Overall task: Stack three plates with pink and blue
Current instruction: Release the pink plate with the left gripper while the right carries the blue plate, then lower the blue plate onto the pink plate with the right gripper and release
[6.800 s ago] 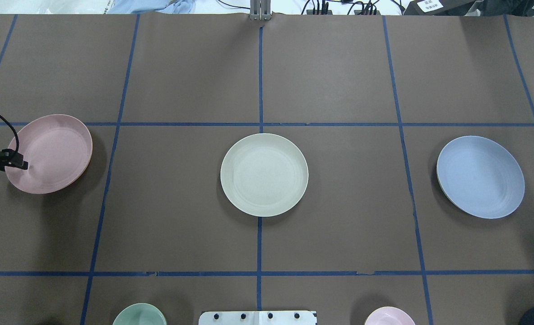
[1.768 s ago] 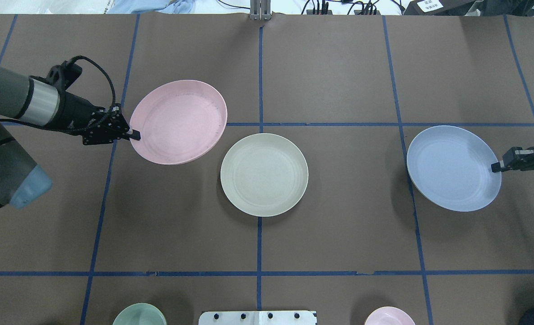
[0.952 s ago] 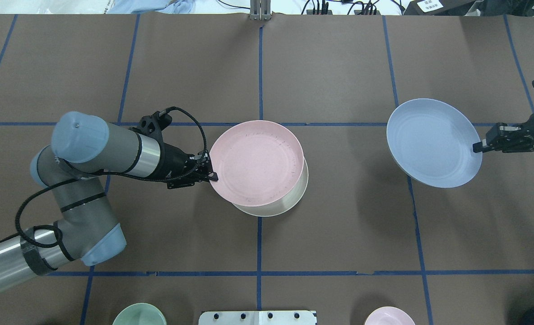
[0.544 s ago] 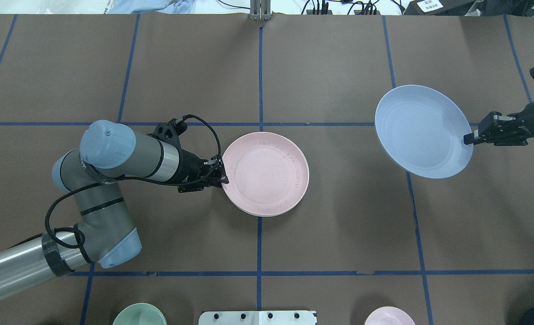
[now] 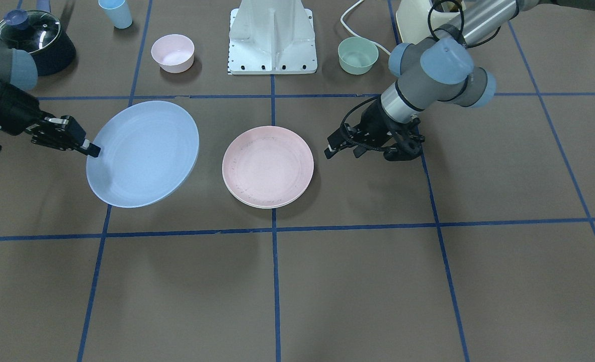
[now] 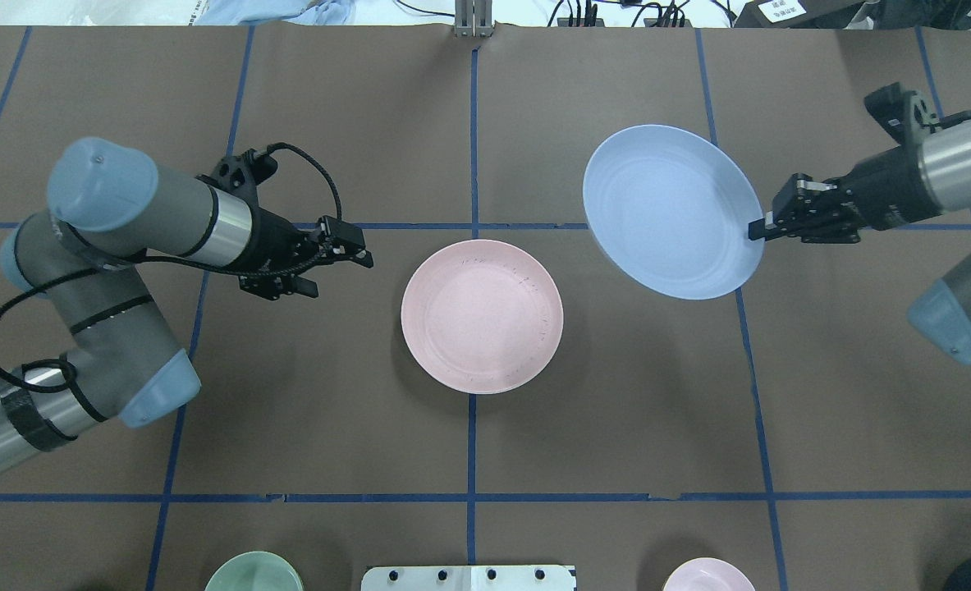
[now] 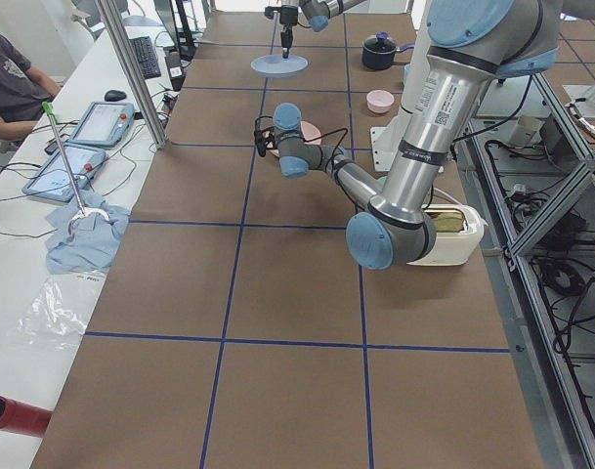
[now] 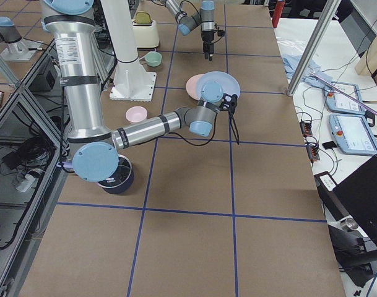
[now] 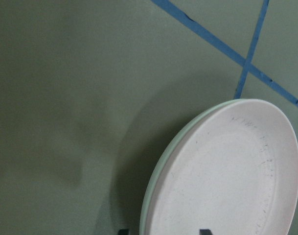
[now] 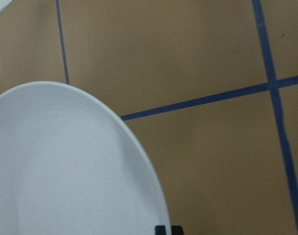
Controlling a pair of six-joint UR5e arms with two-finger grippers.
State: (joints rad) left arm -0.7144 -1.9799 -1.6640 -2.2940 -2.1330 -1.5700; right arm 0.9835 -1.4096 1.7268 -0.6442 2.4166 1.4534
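**A:** Overhead exterior first: how many plates do you count?

**B:** Three. The pink plate [image 6: 482, 316] lies flat at the middle of the table [image 6: 616, 427], where two blue tape lines meet. One cream-green plate [image 9: 144, 218] sits directly under it; only a thin crescent of its rim shows in the left wrist view. The third, the blue plate [image 6: 672, 212], is off the table, tilted, beyond the stack and toward the robot's right, not overlapping it.

**A:** So two stacked, one in the air. And the two grippers?

**B:** The right gripper [image 6: 754, 232] is clamped on the blue plate's rim, and the wrist camera shows its fingertips pinched together at the edge. The left gripper [image 6: 366, 256] holds nothing. Its two fingertips stand apart, and it sits just beside the stack on the robot's left, not touching it.

**A:** Anything else on the table?

**B:** Near the robot's base there are two small bowls, one green bowl [image 5: 357, 55] and one pink bowl [image 5: 172, 52]. There is also one light-blue cup [image 5: 115, 12] and one dark pot [image 5: 35, 40] with a glass lid
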